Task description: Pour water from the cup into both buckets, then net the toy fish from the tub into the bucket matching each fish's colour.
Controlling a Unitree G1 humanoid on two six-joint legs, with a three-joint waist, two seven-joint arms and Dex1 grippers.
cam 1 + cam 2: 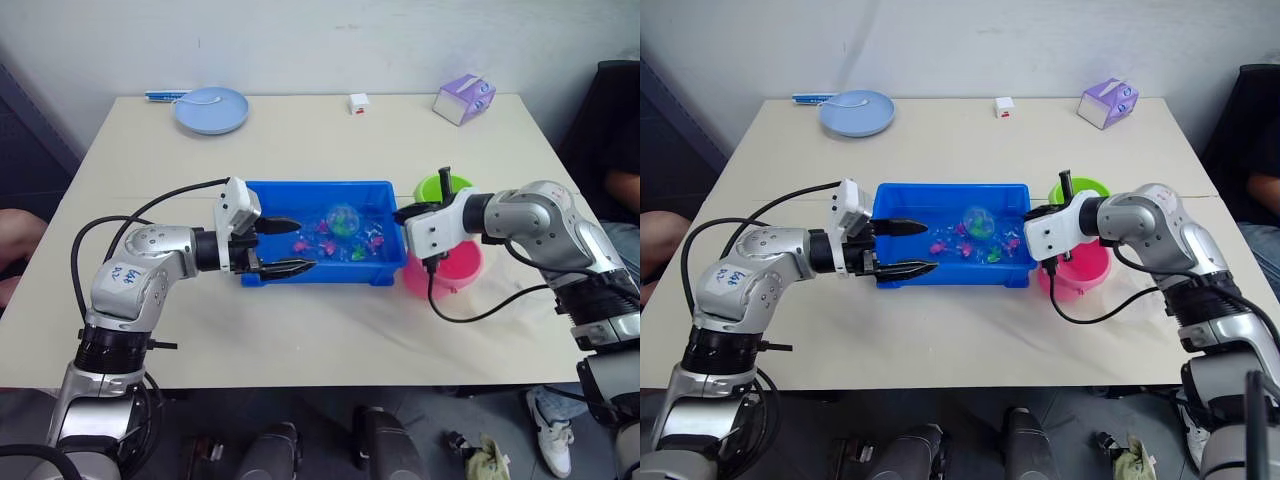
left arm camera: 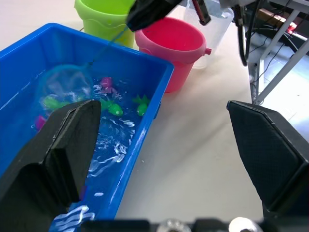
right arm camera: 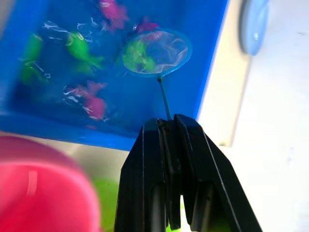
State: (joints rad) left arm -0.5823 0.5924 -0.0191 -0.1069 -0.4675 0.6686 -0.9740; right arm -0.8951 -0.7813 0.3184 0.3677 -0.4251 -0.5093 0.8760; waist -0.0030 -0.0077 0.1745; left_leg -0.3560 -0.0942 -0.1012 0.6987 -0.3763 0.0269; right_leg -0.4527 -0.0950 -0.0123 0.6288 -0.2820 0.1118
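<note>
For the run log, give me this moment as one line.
right gripper: shut on blue-hooped hand net | net: green toy fish inside, over bright blue plastic tub | left gripper: open at tub end

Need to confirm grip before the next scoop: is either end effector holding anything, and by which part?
The right end effector is shut on the net, gripping its thin blue stick handle. The left end effector is open at the tub, holding nothing.

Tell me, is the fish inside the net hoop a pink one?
No, in the right wrist view the net holds a green fish, above the tub water.
</note>
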